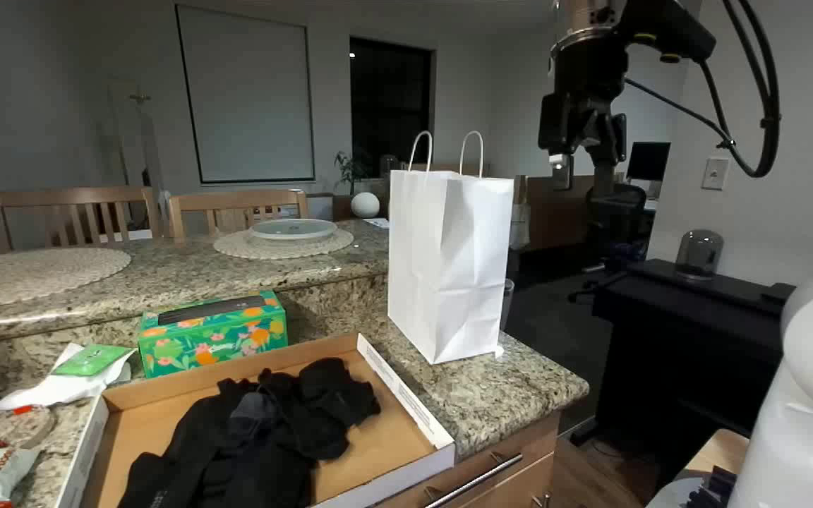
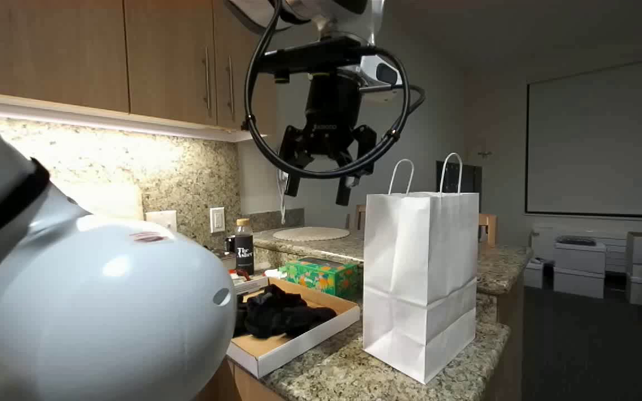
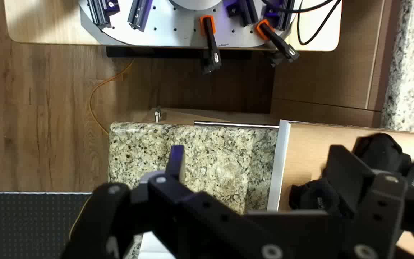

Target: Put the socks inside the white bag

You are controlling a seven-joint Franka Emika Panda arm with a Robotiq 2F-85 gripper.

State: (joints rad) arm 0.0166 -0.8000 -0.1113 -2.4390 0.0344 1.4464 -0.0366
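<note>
Several black socks [image 1: 272, 423] lie bunched together in a shallow cardboard tray; the same dark heap of socks [image 2: 282, 314] shows in both exterior views. The white bag [image 1: 449, 268] stands upright on the granite corner beside the tray, its two looped handles raised; its inside cannot be seen. In the wrist view only a pale sliver of the bag [image 3: 153, 246] shows at the bottom. My gripper [image 2: 317, 191] hangs high above the counter, pointing down, jaws wide apart and nothing between them. From above, the gripper [image 3: 257, 154] spans the tray's edge, with socks [image 3: 314, 198] partly behind one finger.
The cardboard tray [image 2: 310, 338] has low white walls. Behind it are a green floral tissue box [image 1: 216, 335], a green packet [image 1: 94, 358] and a dark bottle [image 2: 244, 253]. A raised granite ledge [image 1: 181, 282] runs along the back, bearing a plate [image 1: 292, 229]. The counter ends just past the bag.
</note>
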